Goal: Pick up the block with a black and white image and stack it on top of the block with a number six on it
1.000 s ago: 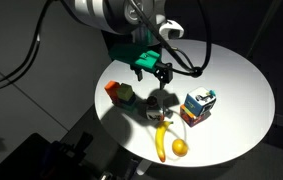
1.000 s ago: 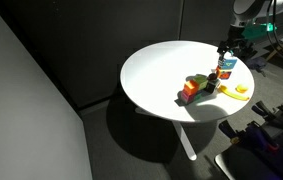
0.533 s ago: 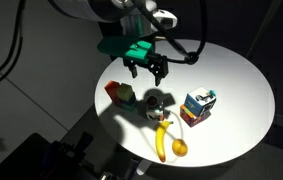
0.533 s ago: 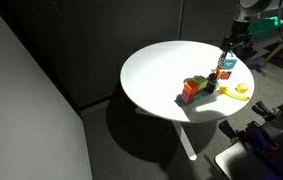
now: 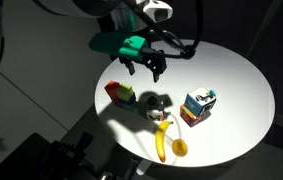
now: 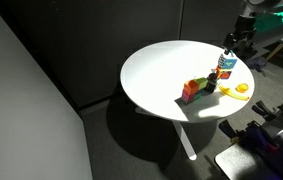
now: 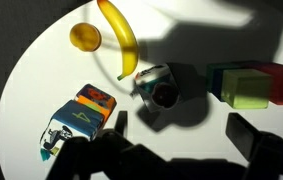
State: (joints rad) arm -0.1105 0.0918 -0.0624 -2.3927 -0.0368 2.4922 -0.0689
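White table [image 5: 236, 75]: picture block [image 7: 73, 124] markings clear enough to read.

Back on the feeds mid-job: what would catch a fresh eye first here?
The gripper hangs open and empty above the brightly lit round white table in a dark room. In the wrist view a yellow banana with a small orange fruit beside it stands out most. The block with a black and white image sits on top of a red-orange block, apart from a green and orange pair.
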